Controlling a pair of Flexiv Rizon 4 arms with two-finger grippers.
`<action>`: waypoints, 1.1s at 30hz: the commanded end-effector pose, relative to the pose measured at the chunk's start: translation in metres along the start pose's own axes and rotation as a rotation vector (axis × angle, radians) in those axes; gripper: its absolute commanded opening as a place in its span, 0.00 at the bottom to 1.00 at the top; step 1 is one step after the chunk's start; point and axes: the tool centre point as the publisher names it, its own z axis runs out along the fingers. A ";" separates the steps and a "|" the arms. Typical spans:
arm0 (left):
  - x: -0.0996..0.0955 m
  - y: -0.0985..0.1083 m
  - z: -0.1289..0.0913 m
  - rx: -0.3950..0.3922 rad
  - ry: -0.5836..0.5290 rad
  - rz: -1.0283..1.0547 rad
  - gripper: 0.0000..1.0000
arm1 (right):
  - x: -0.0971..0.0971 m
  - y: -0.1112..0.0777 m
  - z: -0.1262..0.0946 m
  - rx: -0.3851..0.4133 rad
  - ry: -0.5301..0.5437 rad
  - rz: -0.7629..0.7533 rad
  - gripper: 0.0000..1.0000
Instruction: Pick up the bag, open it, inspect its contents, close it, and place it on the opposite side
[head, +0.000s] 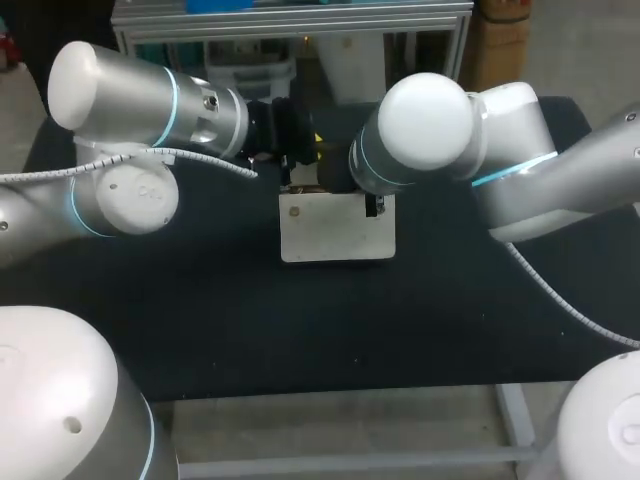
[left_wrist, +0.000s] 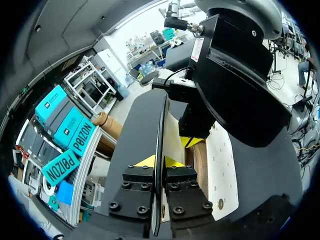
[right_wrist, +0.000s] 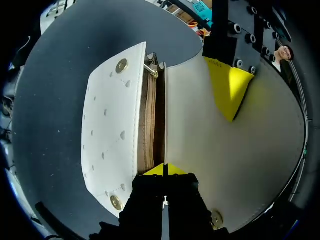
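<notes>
On the left, my left gripper (left_wrist: 155, 161) had its yellow tips pressed together on the thin edge of the broad cream flap (right_wrist: 235, 160), holding it turned back from the body.

Mid-table: small cream leather bag (head: 335, 235) with brass studs, held up off the black table (head: 200, 330) between both arms. With the flap back, the tan zip strip (right_wrist: 148, 125) along the mouth was exposed, with a dark slit beside it.

To the right, my right gripper (right_wrist: 164, 170) sat at the near end of that zip, tips drawn together. Whether they pinched anything, I couldn't tell.

Judgement: flap-opening looked done and inspection was in hand. Left to do: close the flap and set the bag down on the opposite side.
</notes>
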 end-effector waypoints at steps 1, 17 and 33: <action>0.001 -0.001 0.003 -0.015 -0.029 -0.018 0.00 | 0.008 0.003 -0.003 0.018 0.006 -0.004 0.00; -0.011 0.008 -0.005 0.010 -0.077 -0.114 0.00 | 0.032 -0.002 -0.006 0.025 0.048 -0.011 0.00; -0.009 0.008 -0.007 0.034 -0.054 -0.109 0.00 | 0.043 0.005 -0.002 -0.001 0.164 -0.067 0.00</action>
